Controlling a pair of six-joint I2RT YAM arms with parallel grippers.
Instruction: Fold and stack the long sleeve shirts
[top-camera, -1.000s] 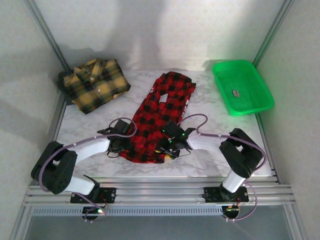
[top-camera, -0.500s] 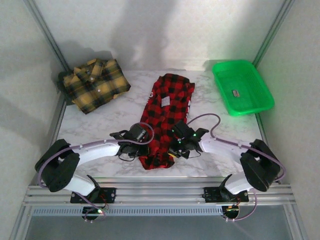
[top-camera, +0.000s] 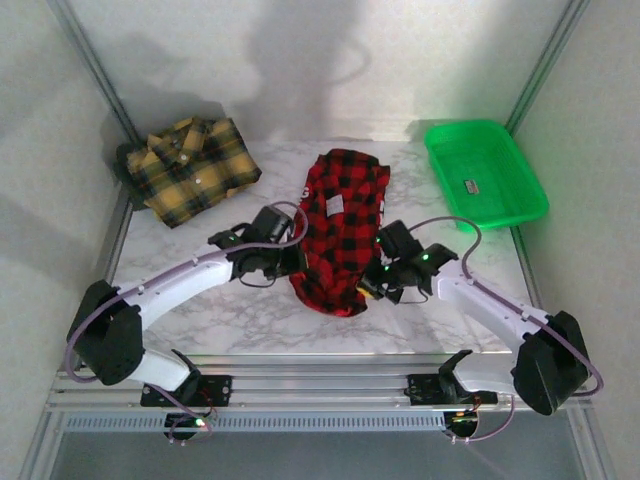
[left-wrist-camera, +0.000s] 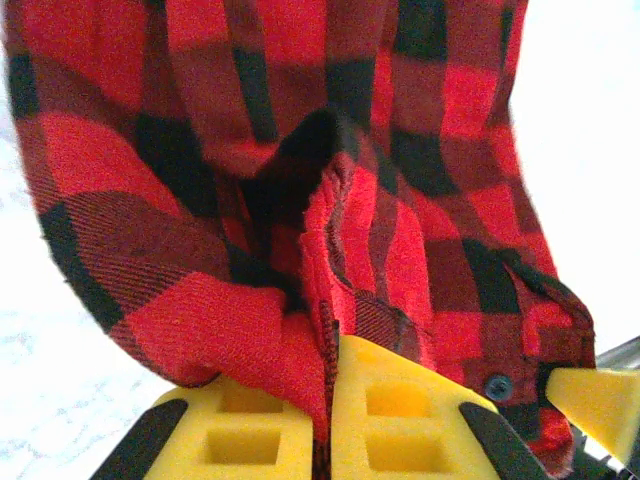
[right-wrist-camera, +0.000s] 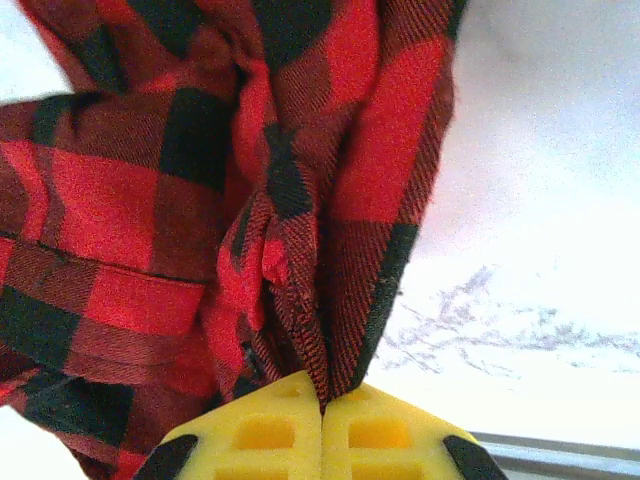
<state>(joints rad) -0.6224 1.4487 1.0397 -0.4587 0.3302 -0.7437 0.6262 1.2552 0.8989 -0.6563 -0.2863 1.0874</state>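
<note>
We find left claw (top-camera: 291, 262) & right claw (top-camera: 371, 287) each clamping near hem of red-and-black check flannel shirt (top-camera: 340, 215); prob. to fold it fwd.

A red-and-black check shirt (top-camera: 340, 225), a yellow-and-black check shirt (top-camera: 190, 170), a green tray (top-camera: 438, 168), a grey-veined white table (top-camera: 250, 325).

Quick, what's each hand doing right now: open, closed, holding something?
Left hand: closed on the red-and-black shirt.
Right hand: closed on the same shirt.
</note>
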